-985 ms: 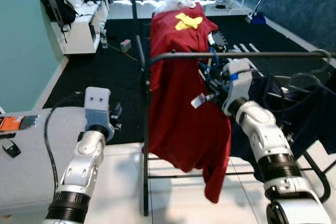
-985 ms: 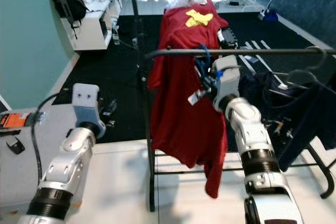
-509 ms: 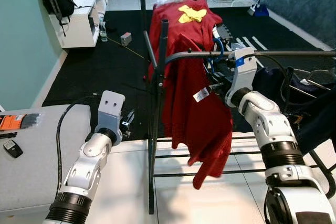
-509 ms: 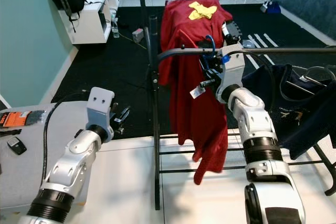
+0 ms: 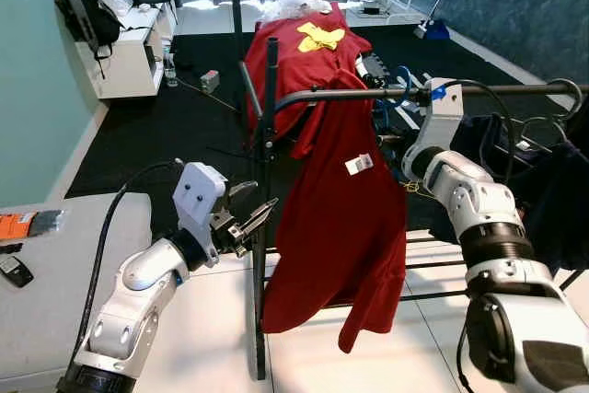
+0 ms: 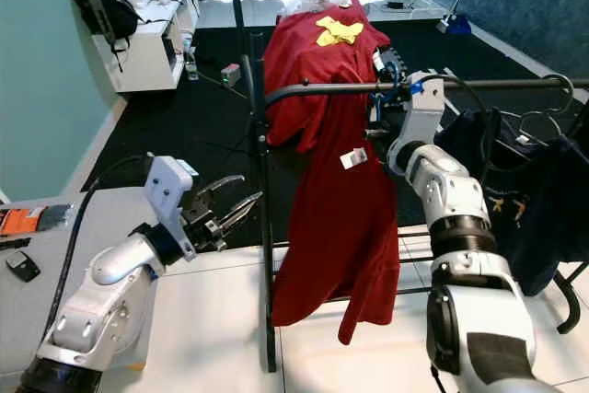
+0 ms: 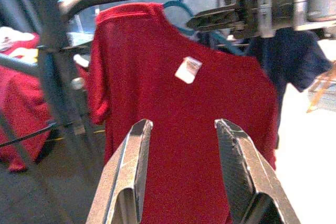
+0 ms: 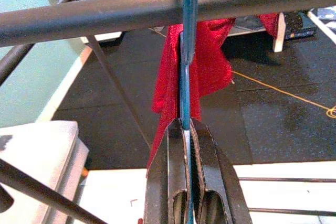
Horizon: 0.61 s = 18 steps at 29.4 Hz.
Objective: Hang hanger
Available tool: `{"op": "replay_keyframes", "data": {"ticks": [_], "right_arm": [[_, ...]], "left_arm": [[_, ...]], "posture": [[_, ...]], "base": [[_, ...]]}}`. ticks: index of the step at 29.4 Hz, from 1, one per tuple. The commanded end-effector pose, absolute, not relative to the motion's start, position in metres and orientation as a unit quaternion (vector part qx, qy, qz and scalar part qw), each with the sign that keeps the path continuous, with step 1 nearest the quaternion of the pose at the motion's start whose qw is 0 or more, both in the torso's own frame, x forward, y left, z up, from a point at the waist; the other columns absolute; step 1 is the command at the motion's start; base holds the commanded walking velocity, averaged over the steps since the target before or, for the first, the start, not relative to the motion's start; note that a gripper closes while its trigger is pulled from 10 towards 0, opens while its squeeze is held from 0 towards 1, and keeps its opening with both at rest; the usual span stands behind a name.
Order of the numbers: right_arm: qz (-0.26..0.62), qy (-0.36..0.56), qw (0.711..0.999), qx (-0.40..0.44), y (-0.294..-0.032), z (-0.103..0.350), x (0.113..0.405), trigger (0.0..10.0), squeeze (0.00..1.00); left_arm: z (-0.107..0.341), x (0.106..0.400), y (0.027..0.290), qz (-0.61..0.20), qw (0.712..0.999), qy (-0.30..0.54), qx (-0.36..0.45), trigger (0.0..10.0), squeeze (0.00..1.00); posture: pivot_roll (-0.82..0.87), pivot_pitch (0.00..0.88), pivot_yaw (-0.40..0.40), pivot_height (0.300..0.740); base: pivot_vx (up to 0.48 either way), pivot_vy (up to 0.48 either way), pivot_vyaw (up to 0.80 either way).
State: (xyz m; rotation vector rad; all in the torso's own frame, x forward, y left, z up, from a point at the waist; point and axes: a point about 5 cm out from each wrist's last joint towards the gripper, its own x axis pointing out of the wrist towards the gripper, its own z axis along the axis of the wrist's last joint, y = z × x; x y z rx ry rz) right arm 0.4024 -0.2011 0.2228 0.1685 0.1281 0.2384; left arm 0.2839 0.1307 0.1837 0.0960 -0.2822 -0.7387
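A red shirt (image 5: 340,209) with a white tag hangs on a blue hanger (image 8: 187,51) below the black rail (image 5: 479,91) of a clothes rack. The hanger's hook (image 7: 185,4) curves up over the rail. My right gripper (image 8: 185,125) is shut on the hanger's blue neck just under the rail, at the shirt's collar (image 6: 379,119). Lower down, my left gripper (image 5: 256,215) is open beside the rack's upright post (image 5: 267,135). It points at the shirt's front (image 7: 181,124) and holds nothing.
A second red shirt with a yellow patch (image 5: 313,43) is draped over a frame behind the rack. Dark blue clothes (image 5: 552,190) hang further right on the rail. A grey padded surface (image 5: 55,273) lies at the left. A white shelf with a black bag (image 5: 87,6) stands at the back left.
The camera has shifted. My left gripper has swung in toward the rack post and now shows spread fingers. The right gripper stays shut on the hanger, and the shirt hangs straighter under the rail.
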Motion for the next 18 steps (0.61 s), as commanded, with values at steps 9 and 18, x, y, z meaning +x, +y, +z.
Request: {"op": "replay_keyframes", "data": {"ticks": [9, 18], "right_arm": [[0.149, 0.081, 0.982, 0.082, -0.207, 0.235, 0.408, 10.0, 0.00], [0.156, 0.086, 0.983, 0.050, -0.207, 0.240, 0.411, 10.0, 0.00]], "left_arm": [[0.196, 0.279, 0.115, -0.430, 0.890, -0.146, 0.037, 10.0, 0.00], [0.201, 0.267, 0.116, -0.446, 0.882, -0.145, 0.033, 10.0, 0.00]], "posture": [[0.08, 0.053, -0.006, 0.740], [0.10, 0.114, -0.007, 0.740]], "base": [[0.000, 0.000, 0.00], [0.000, 0.000, 0.00]]}}
